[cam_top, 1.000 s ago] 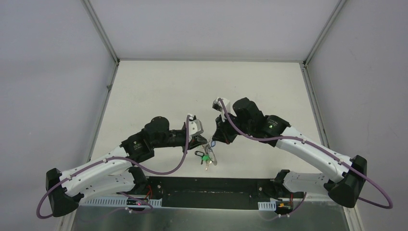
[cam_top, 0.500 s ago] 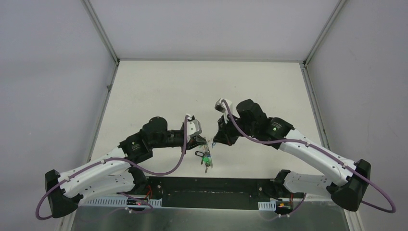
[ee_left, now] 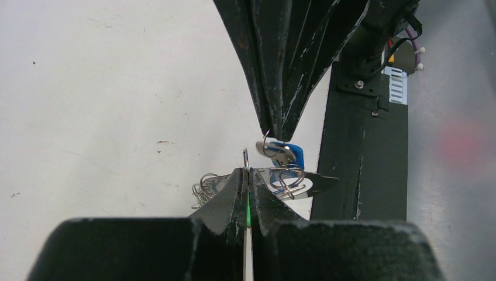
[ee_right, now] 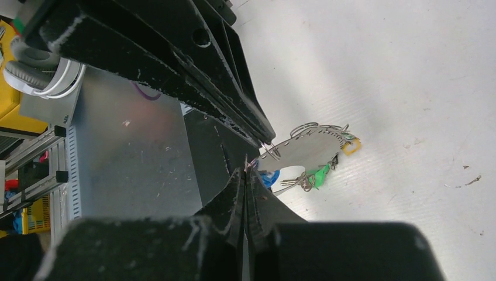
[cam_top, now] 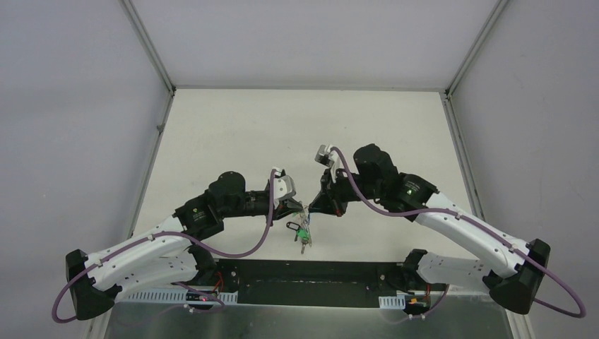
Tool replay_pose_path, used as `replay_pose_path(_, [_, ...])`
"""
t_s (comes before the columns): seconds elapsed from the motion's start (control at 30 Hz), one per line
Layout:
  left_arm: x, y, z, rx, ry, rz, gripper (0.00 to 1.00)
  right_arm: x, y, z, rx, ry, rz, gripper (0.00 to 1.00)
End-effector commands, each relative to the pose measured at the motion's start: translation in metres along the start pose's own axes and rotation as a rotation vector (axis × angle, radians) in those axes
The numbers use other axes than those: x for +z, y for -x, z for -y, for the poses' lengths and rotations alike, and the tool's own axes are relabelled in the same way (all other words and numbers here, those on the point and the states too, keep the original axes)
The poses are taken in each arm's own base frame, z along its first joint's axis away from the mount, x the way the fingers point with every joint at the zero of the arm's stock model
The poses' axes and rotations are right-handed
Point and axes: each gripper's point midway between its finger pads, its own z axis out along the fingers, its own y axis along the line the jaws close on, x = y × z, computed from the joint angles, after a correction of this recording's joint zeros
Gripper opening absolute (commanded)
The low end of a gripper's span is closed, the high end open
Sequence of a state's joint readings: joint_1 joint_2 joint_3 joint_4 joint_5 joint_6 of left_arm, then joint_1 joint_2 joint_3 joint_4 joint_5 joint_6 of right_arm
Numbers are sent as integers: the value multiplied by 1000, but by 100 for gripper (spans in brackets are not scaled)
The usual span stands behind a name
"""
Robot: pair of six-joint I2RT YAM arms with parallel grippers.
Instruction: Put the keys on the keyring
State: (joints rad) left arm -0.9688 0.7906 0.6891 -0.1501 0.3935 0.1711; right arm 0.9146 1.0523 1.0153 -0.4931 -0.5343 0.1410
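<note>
My left gripper (cam_top: 301, 209) (ee_left: 247, 170) is shut on the thin metal keyring (ee_left: 246, 157), seen edge-on and held above the table. Small wire loops (ee_left: 288, 178) hang off its rim. In the right wrist view the keyring (ee_right: 313, 146) carries a yellow-tagged key (ee_right: 351, 145) and a green-tagged key (ee_right: 319, 174). The green key (cam_top: 303, 234) dangles below both grippers. My right gripper (cam_top: 312, 208) (ee_right: 245, 169) is shut on the small wire loop (ee_left: 266, 139) of a blue-headed key (ee_left: 291, 155), tip to tip with the left fingers (ee_right: 257, 126).
The white table (cam_top: 282, 127) lies between grey side walls. A black base plate (cam_top: 311, 272) and a metal sheet (ee_right: 128, 158) run along the near edge. A small dark clip (cam_top: 291, 226) hangs beside the green key.
The right arm has risen a little and turned its gripper, still close to the left gripper's tip. The hanging keys shifted slightly. Both grippers stayed shut.
</note>
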Motion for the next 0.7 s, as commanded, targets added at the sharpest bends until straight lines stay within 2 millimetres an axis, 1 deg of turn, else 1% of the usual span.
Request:
replay_pose_path(0.0, [-4, 35, -1, 22, 12, 99, 0, 3, 25, -6, -52, 35, 64, 0])
replay_pose_path(0.17, [-4, 35, -1, 20, 9, 98, 0, 3, 25, 5, -37, -36, 69, 0])
replay_pose_path(0.33, [-5, 35, -1, 21, 8, 99, 0, 2, 28, 7, -29, -48, 86, 0])
replay_pose_path(0.5, [-5, 35, 0, 20, 6, 99, 0, 8, 23, 13, -6, -63, 66, 0])
replay_pose_path(0.67, [-5, 35, 0, 16, 6, 99, 0, 8, 19, 22, 14, -116, 57, 0])
